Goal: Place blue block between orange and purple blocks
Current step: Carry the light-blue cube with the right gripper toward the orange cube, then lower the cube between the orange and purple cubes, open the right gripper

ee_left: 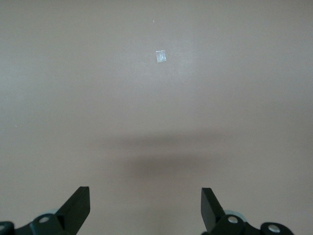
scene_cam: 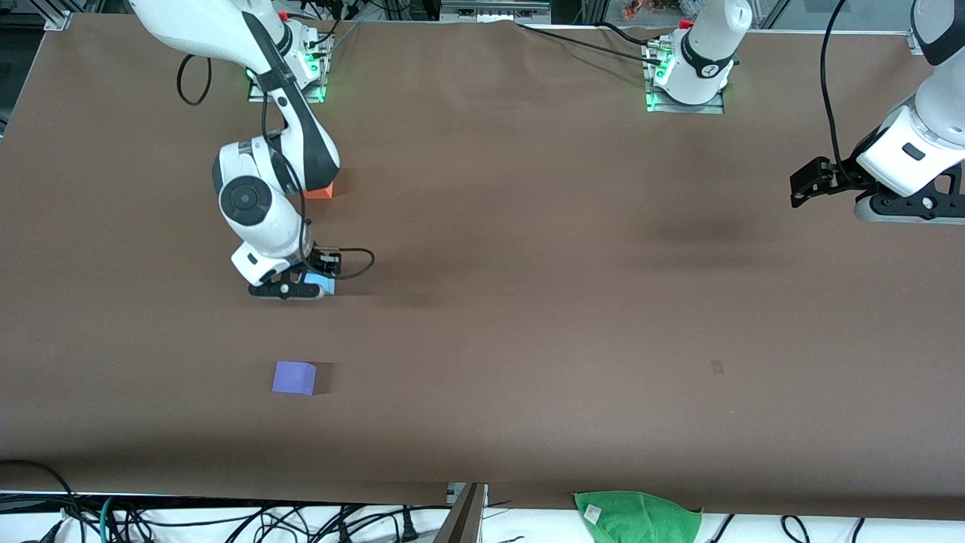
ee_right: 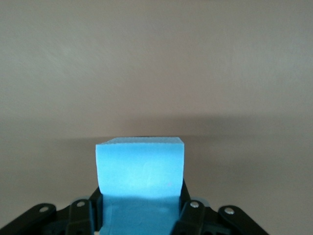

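Note:
My right gripper is shut on the light sky-blue block, low over the table between the orange block and the purple block. The orange block is farther from the front camera and partly hidden by the right arm. The purple block is nearer to the front camera. In the right wrist view the blue block sits between the fingers. My left gripper is open and empty, waiting above the table at the left arm's end; it also shows in the left wrist view.
A green cloth lies off the table's front edge. A small pale mark is on the brown table cover, also in the left wrist view. Cables run along the front edge.

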Robot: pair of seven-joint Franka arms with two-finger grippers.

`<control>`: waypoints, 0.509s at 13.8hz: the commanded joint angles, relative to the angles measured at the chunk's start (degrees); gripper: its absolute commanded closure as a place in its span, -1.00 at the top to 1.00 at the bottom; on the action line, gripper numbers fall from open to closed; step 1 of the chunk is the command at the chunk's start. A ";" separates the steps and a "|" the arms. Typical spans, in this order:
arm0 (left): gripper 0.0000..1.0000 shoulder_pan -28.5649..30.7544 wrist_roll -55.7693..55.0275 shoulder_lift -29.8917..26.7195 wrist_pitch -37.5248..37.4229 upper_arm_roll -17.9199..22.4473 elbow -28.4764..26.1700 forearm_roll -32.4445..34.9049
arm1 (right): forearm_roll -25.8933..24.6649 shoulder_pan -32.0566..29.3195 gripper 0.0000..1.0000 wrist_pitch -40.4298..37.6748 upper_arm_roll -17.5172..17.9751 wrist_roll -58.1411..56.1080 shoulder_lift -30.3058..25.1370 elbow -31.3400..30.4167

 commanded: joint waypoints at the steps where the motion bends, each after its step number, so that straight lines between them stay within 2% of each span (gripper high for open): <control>1: 1.00 -0.52 0.72 -0.24 -0.55 0.62 0.13 -1.13 | 0.80 0.16 -0.50 3.48 -0.63 -1.80 -1.86 -3.94; 7: 1.00 -0.52 0.81 -0.24 -0.63 0.62 0.13 -1.13 | 0.80 -2.83 -0.35 5.94 -0.63 -4.35 0.07 -3.85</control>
